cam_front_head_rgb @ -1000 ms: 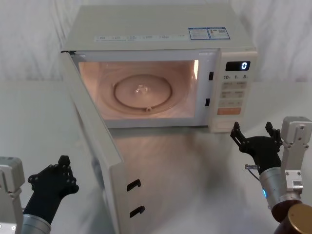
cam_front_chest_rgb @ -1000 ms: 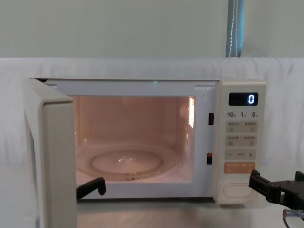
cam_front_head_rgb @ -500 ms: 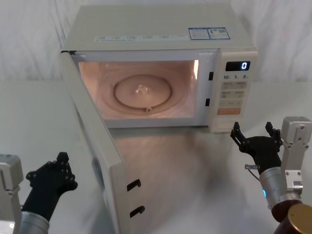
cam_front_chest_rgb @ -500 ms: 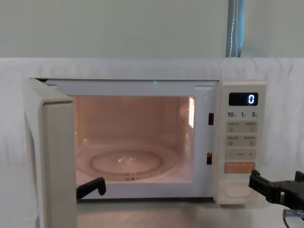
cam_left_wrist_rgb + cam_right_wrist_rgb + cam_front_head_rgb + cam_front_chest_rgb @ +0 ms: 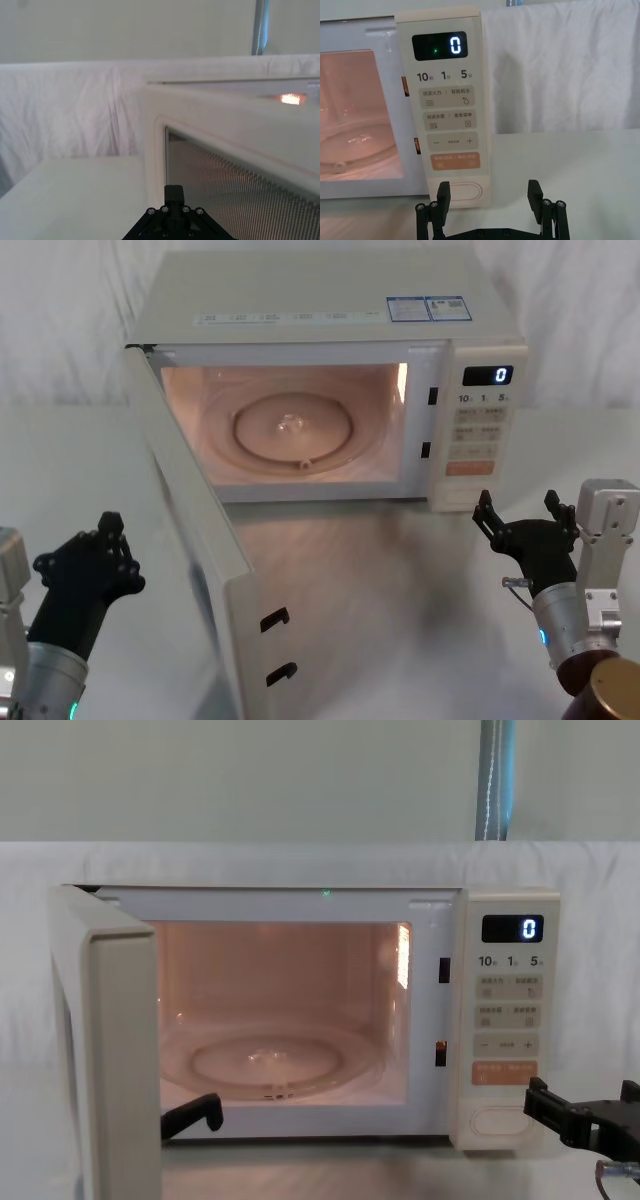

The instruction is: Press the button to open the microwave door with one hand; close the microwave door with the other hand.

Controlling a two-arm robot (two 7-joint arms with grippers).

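Cream microwave point(image 5: 330, 310) sits on the white-draped bench point(image 5: 70, 470), display point(image 5: 488, 375) reading 0. Door point(image 5: 195, 530) stands wide open, hinged at the microwave's left side and swung out toward the robot; two black latch hooks point(image 5: 275, 619) show on its free edge. Cavity lit orange-pink, glass turntable point(image 5: 292, 428) inside.

Button point(image 5: 465, 191) is at the bottom of the keypad panel, just below the orange key point(image 5: 455, 161).

Right gripper point(image 5: 526, 515) hovers low in front of the keypad panel, near the button but apart from it; fingers spread wide, nothing between them. In the right wrist view the two fingertips point(image 5: 443, 192) frame the button's level, with the panel's lower corner between them.

Left gripper point(image 5: 88, 558) is low at the robot's left, outside the open door and clear of it. In the left wrist view it point(image 5: 174, 192) faces the door's outer face near the mesh window point(image 5: 235, 200); its tip reads as a single black block, fingers pressed together.
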